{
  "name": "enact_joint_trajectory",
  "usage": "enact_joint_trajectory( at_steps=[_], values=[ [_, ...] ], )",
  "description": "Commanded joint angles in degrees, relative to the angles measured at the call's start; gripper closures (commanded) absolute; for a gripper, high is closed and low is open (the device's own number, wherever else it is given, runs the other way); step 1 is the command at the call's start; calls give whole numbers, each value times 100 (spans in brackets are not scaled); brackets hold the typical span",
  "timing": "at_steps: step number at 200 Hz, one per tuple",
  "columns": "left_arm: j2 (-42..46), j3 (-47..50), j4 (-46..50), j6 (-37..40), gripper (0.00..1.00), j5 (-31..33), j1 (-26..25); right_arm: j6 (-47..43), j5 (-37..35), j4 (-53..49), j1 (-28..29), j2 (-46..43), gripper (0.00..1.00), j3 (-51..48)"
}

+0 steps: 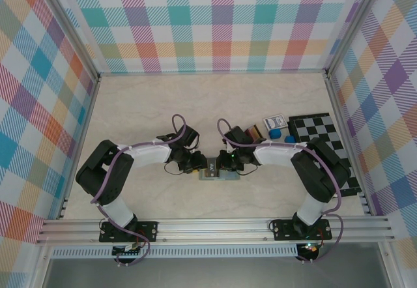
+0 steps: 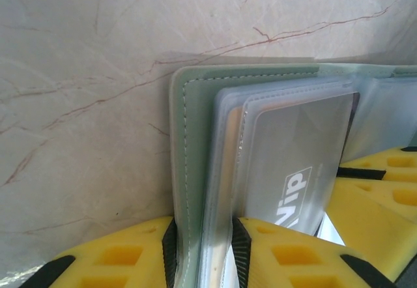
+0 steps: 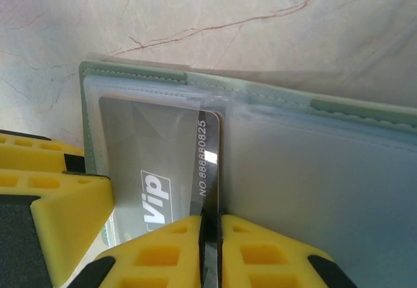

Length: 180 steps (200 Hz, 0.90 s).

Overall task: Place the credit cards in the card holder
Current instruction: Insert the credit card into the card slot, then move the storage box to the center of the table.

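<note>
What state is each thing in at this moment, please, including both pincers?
card holder, open.
Vip card, mostly inside a clear sleeve, one edge strip outside.
left pincer, open around the card holder's cover edge.
right pincer, slightly open over the Vip card's exposed edge.
deck of cards, boxed on the table, outside the holder.
checkerboard, unfolded flat.

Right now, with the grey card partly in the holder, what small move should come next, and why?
Probably the right tool should slide the grey card farther into the clear sleeve: its numbered edge is outside it, between the slightly open jaws, while the left tool is open around the card holder's edge.
</note>
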State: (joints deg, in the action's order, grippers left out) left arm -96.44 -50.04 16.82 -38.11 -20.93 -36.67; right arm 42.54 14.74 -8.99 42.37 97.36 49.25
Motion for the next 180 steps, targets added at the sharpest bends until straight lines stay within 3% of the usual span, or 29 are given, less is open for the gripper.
enact_joint_trajectory(
  at_steps=[1, 25, 40, 71, 97, 133, 180],
  values=[
    [150, 111, 71, 5, 66, 230, -86, -212, 25, -530, 184, -288, 85, 380],
    [386, 157, 147, -45, 58, 480, -86, -270, -171, -453, 156, -722, 76, 182],
    [508, 128, 273, -50, 54, 664, -86, -439, -426, -1017, 99, -824, 71, 383],
    [687, 57, 324, -88, 47, 749, -84, -598, -1588, -2013, 3, -1344, 69, 662],
    [677, -201, 265, -122, 47, 621, -86, -752, -2814, -3071, -428, -1683, 65, 956],
    [64, -1054, 118, -257, 46, 191, -184, -1527, -2921, -3533, -1360, -1756, 63, 1243],
    [-1290, -2741, 475, -433, 44, -22, -474, -2125, -2897, -3646, -1985, -1452, 55, 1611]
  ],
)
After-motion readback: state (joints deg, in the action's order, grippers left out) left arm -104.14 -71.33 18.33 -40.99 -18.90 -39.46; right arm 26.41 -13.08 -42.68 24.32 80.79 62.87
